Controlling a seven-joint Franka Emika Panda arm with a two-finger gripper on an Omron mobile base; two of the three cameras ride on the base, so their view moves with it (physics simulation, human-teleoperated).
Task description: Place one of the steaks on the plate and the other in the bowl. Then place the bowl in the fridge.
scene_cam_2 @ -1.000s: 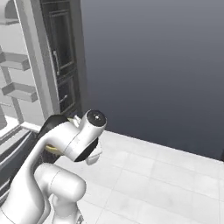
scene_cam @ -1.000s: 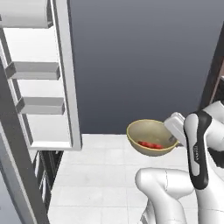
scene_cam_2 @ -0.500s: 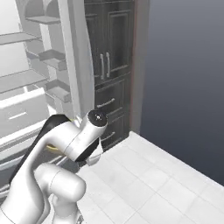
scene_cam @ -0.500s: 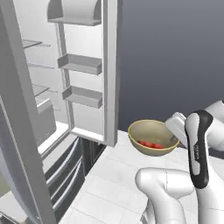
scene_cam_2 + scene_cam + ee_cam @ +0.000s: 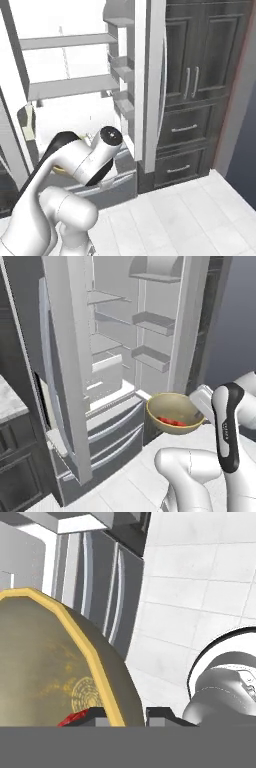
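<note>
My gripper (image 5: 196, 417) is shut on the right rim of the tan bowl (image 5: 172, 412) and holds it level in the air, in front of the open fridge (image 5: 117, 361). A red steak (image 5: 170, 421) lies inside the bowl. In the hand view the bowl (image 5: 50, 662) with its yellow rim sits at the left. A red corner of the steak (image 5: 75, 718) shows beside the dark fingertips (image 5: 95, 713), and the gripper (image 5: 125, 714) pinches the rim. The bowl hangs at about the height of the fridge's bottom drawers (image 5: 112, 428), to their right. The plate is out of view.
Both fridge doors stand open: the left door (image 5: 67, 371) juts toward me, and the right door (image 5: 192, 331) carries bins (image 5: 152, 358). White shelves (image 5: 70, 85) span the interior. Dark cabinets (image 5: 192, 90) stand right of the fridge, and a counter corner (image 5: 10, 401) is at the left. The floor is pale tile (image 5: 180, 215).
The whole picture has swung from a dark wall to the open fridge, so the base has moved. The bowl stays in the gripper, held as before.
</note>
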